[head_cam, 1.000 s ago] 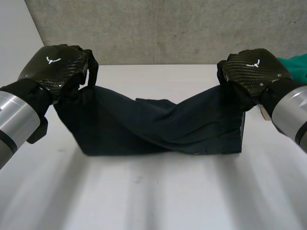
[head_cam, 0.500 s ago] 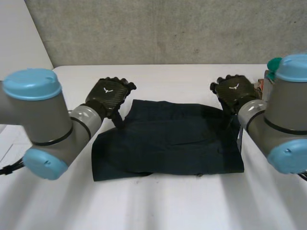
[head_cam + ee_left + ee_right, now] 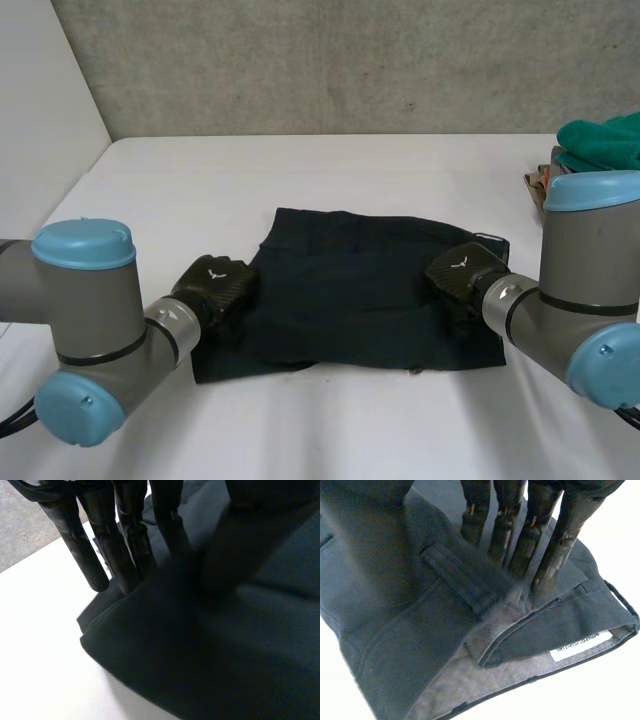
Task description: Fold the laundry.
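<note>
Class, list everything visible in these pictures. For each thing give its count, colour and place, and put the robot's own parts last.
Dark navy folded fabric garment: one, navy, flat on the middle of the table.
White sewn-in label: one, white, inside the garment's open edge beyond the right hand's fingertips.
Crumpled green cloth: one, green, at the table's far right edge.
Brownish item: one, brown, beside the green cloth; too small to identify.
White table: one, white, under everything.
Grey concrete wall: one, grey, behind the table.
Left hand: one, black, straight fingers on the garment's left edge.
Right hand: one, black, straight fingers on the garment's right part.
Arms: two, grey with light-blue caps, either side of the garment.
</note>
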